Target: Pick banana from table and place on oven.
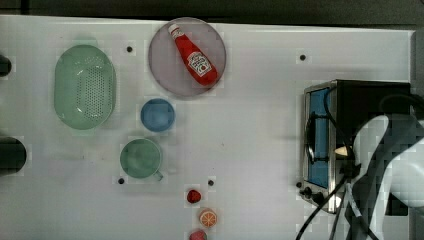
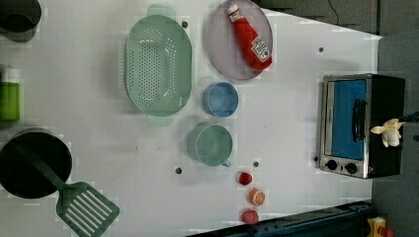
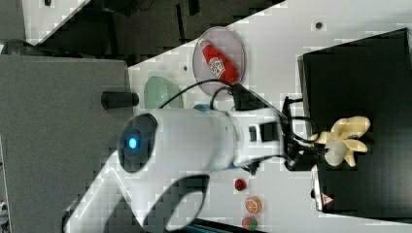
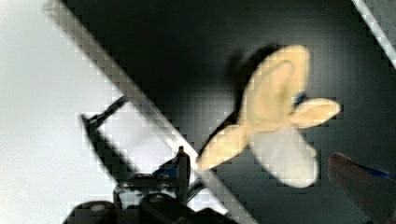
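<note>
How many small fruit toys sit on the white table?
3, clustered near the top view's bottom edge: red strawberry-like piece, orange slice, red-green fruit partly cut off. More may lie beyond the edge.

The white table carries a green colander near the top view's left. A grey plate holds a red ketchup bottle. Below it stand a blue bowl and a green cup. Small toy fruits lie near the bottom edge. The oven stands at the top view's right, partly covered by the white robot arm and black cables.
</note>
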Robot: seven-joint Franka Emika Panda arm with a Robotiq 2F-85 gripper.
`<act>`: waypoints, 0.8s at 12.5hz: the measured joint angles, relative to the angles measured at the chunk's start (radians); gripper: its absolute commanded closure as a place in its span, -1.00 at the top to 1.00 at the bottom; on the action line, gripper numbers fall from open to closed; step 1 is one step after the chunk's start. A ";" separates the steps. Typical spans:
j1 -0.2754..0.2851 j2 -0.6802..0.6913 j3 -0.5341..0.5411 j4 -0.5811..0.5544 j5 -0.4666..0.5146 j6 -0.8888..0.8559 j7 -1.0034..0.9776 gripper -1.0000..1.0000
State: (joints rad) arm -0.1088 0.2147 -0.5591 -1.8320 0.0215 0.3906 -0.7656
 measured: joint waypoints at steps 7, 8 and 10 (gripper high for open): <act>0.071 -0.111 0.330 0.025 0.033 -0.095 0.362 1.00; 0.089 -0.129 0.385 0.029 0.046 -0.135 0.458 1.00; 0.148 -0.186 0.464 0.027 0.034 -0.195 0.598 1.00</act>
State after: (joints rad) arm 0.0391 0.0286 -0.0953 -1.8047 0.0551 0.1959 -0.1674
